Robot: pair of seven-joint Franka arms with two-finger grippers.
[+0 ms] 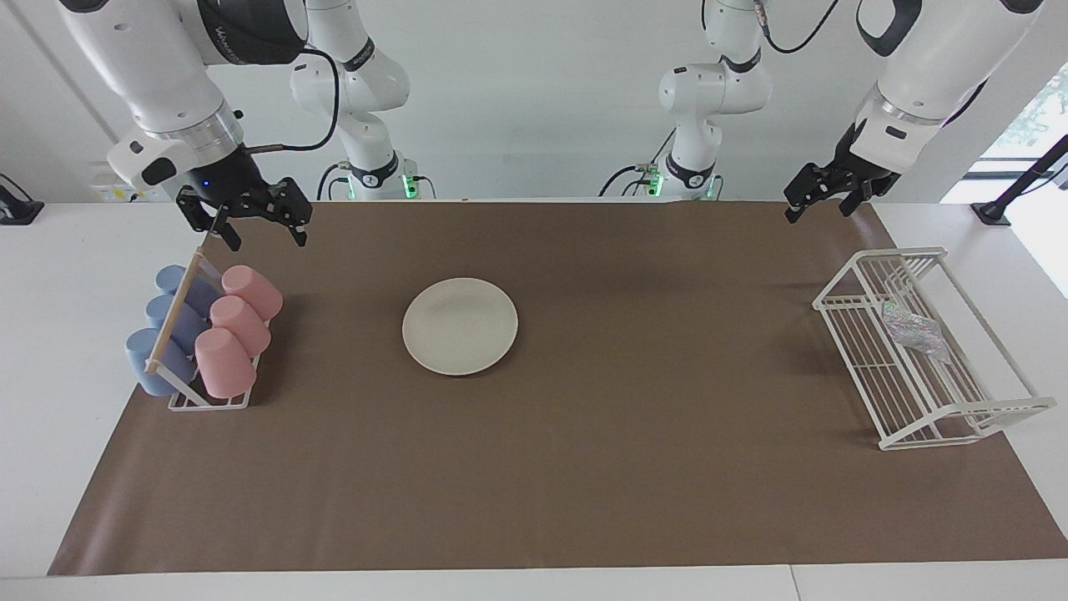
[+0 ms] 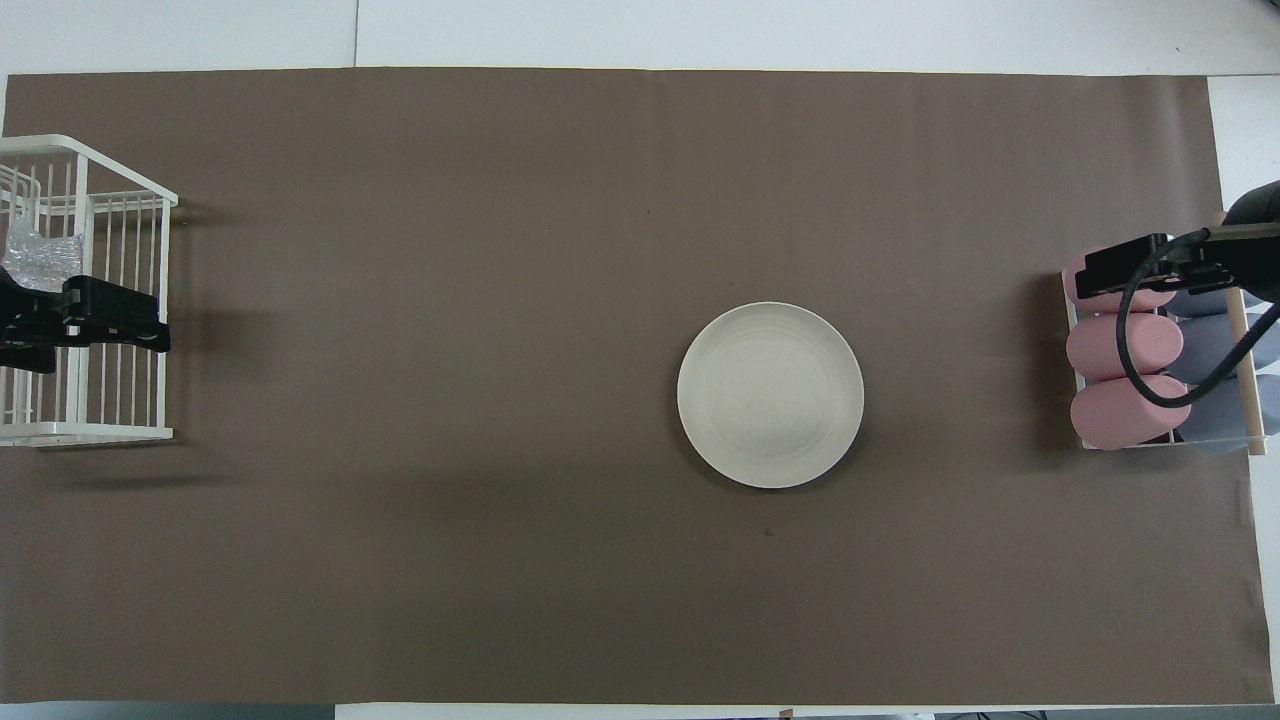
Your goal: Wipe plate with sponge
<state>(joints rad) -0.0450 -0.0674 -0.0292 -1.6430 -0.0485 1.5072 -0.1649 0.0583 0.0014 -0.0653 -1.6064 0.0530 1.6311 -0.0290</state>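
Observation:
The cream-white plate [image 1: 460, 325] [image 2: 770, 395] lies flat on the brown mat, somewhat toward the right arm's end. A silvery, wrinkly sponge [image 1: 914, 330] [image 2: 40, 262] rests inside the white wire rack [image 1: 922, 392] [image 2: 120, 432] at the left arm's end. My left gripper [image 1: 818, 212] [image 2: 150, 330] hangs open in the air by that rack, clear of the sponge and holding nothing. At the other end of the table, my right gripper [image 1: 265, 239] [image 2: 1100, 275] waits open and empty above the cup rack.
A small rack [image 1: 209, 402] at the right arm's end holds pink cups [image 1: 224, 361] and blue cups [image 1: 154, 361] lying on their sides. The brown mat [image 1: 634, 467] covers most of the white table.

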